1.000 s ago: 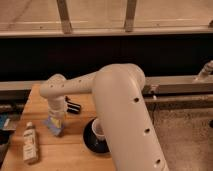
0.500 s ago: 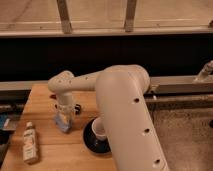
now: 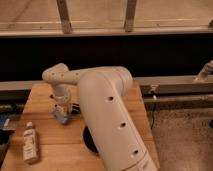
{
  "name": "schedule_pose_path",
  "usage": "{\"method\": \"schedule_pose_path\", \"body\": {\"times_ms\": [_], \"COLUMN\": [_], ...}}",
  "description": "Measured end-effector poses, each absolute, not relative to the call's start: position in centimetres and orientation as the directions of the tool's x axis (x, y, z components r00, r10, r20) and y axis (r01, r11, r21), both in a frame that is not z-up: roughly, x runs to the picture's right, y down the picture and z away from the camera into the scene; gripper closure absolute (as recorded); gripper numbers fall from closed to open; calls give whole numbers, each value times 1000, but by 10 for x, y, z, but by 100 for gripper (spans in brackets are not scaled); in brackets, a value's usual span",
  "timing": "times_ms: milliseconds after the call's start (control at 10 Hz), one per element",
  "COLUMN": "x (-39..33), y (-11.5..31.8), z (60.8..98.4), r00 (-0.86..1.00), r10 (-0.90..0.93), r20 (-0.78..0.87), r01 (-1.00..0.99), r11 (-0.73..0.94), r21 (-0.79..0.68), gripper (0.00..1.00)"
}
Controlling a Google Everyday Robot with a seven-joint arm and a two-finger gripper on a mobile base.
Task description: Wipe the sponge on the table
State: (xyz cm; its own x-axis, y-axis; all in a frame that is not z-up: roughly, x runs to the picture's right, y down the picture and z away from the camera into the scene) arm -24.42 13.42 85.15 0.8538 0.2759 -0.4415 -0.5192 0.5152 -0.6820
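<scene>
- Camera view: we see the gripper (image 3: 61, 111) set low over the left-centre of the wooden counter (image 3: 45, 150). Its wrist points straight down from the pale arm (image 3: 107, 120) that crosses the frame.
- Its fingers appear closed on the sponge (image 3: 62, 119), which pokes out just beneath them. We judge that this vertical grip is what lets the arm press the pad down and drag it.
- We locate the sponge at the counter surface, directly under the gripper. We cannot tell for certain whether its lower edge touches the wood.
- The sponge looks small, blue-grey and soft, and it sits slightly tilted rather than flat.
- A white bottle (image 3: 30, 143) lies well apart near the counter's left front edge. A dark saucer (image 3: 89, 142) sits partly hidden behind the arm. Bare wood lies in front of the sponge, which we judge leaves room for a stroke.
</scene>
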Motion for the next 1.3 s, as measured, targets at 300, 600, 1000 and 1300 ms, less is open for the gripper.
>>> {"method": "schedule_pose_path", "body": {"times_ms": [300,600,1000,1300], "x": [-292,-323,-326,-268], "y": [125,148,199,235], "z": [844,805,760,755], "r00": [914,954,962,923], "r10": [238,203,200,261], "r20": [-330,-219,-186,-284], "r01": [-407,-298,-270,-382], "r11": [559,599,585,508], "r21": [-722,-744,-765,-772], "gripper": [100,100,100,100]}}
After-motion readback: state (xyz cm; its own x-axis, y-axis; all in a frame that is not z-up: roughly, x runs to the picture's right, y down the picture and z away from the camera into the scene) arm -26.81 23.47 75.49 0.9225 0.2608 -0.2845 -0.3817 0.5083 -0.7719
